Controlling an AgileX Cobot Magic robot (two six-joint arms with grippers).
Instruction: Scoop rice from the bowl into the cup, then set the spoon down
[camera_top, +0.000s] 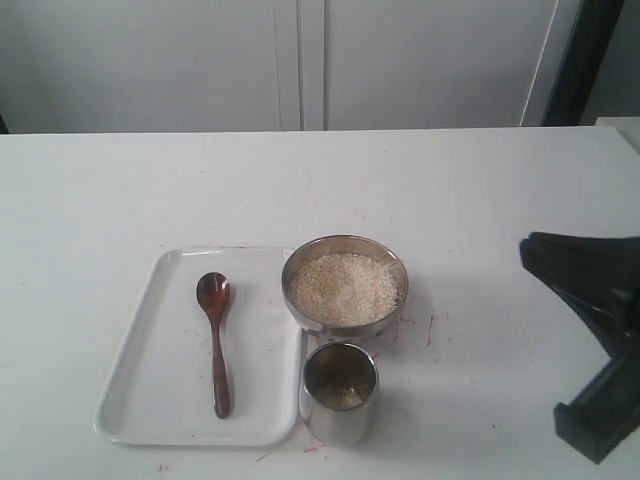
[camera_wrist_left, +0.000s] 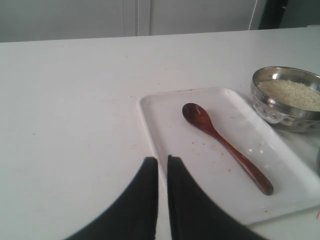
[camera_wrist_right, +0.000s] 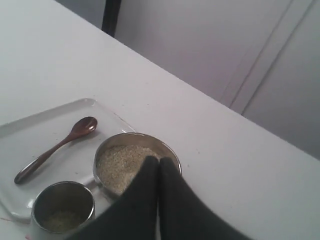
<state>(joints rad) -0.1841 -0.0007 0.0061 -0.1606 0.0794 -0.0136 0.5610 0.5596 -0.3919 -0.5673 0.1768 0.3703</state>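
Note:
The reddish-brown wooden spoon (camera_top: 215, 345) (camera_wrist_left: 225, 145) (camera_wrist_right: 55, 147) lies on a white tray (camera_top: 150, 400), its head toward the far side of the table. Just right of the tray, the wide steel bowl (camera_top: 340, 328) (camera_wrist_left: 280, 112) holds a heap of rice (camera_top: 343, 288) (camera_wrist_right: 117, 167). The steel cup (camera_top: 340, 425) (camera_wrist_right: 90, 197) stands in front of the bowl with some grains at its bottom. My left gripper (camera_wrist_left: 162, 159) is slightly open and empty, above the tray's near-left edge. My right gripper (camera_wrist_right: 159, 161) is shut and empty, off to the bowl's right.
The right arm's black body (camera_top: 600, 320) fills the right edge of the exterior view. The white table (camera_top: 300, 190) runs back to a pale wall with cabinet doors. Small pink marks dot the table near the cup.

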